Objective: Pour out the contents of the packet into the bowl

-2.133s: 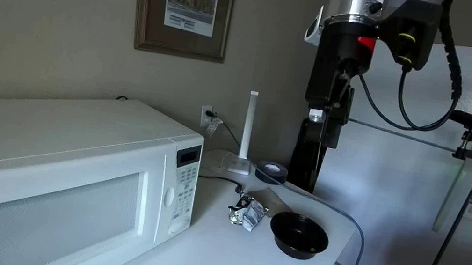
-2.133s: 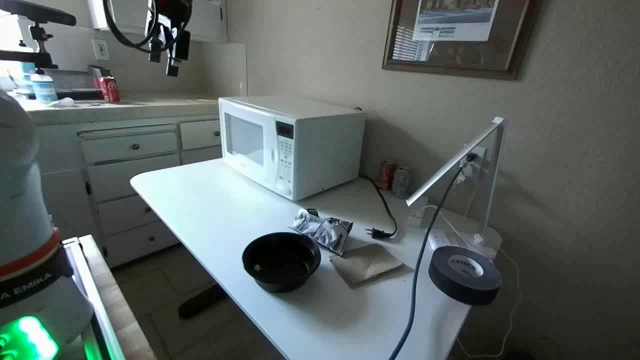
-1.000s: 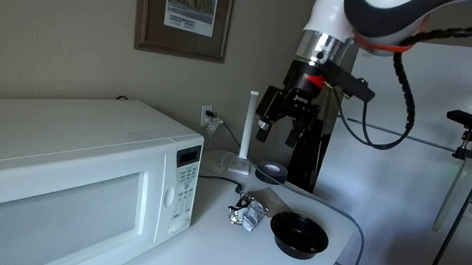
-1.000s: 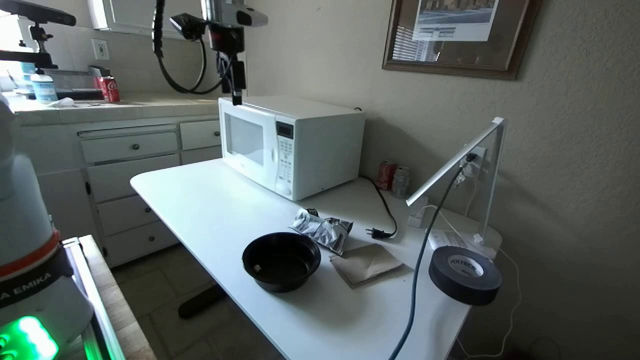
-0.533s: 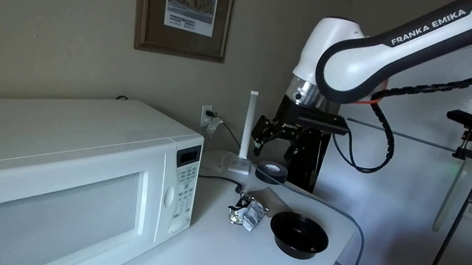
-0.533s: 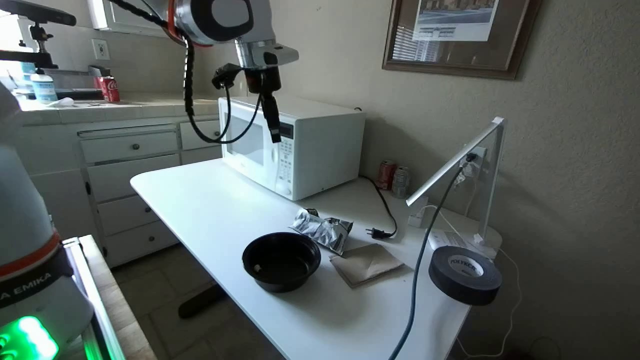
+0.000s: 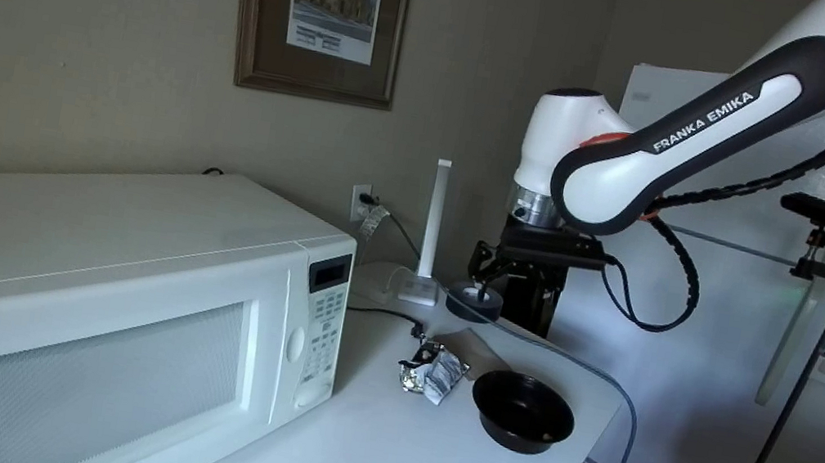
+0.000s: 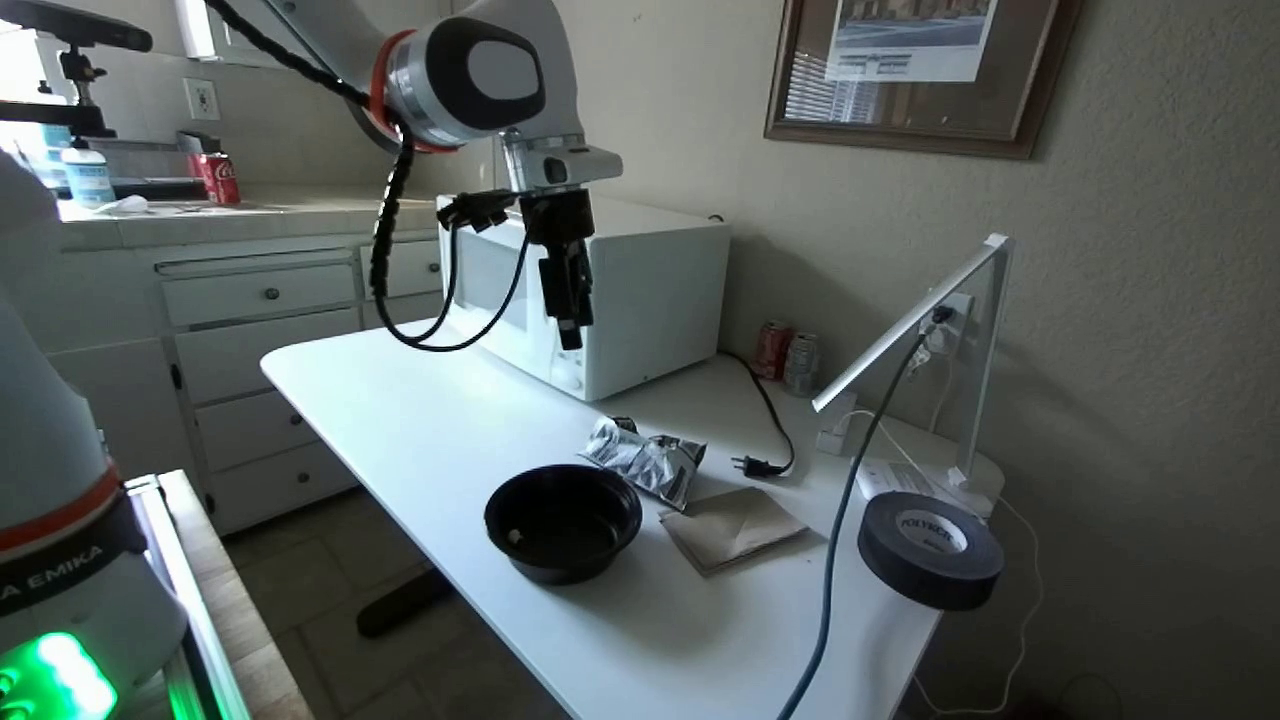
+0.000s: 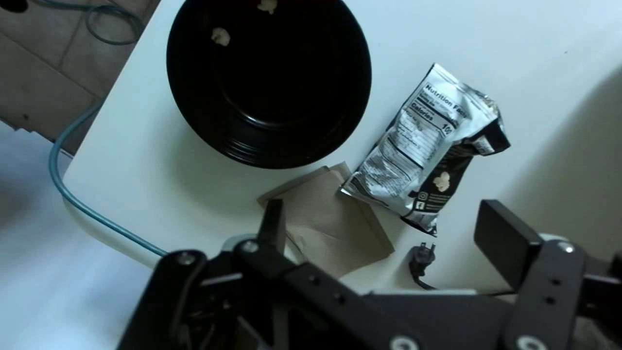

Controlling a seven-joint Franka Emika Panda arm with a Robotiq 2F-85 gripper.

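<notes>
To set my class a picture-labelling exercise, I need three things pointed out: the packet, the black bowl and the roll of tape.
Packet [image 9: 415, 138], wrist view: on its printed nutrition panel.
Black bowl [image 9: 282, 78], wrist view: on its inner floor.
Roll of tape [image 8: 930, 532], in an exterior view: on its pale printed centre.

The packet [image 9: 408, 141] is silver with black print [image 9: 427, 116] and a black panel [image 9: 454, 170], the bowl [image 9: 291, 73] glossy black, the hand [image 9: 381, 221] black, the bench [image 8: 430, 410] white, the paper [image 9: 335, 223] tan, and the microwave [image 7: 111, 308] white with a dark display [image 7: 330, 273].
</notes>
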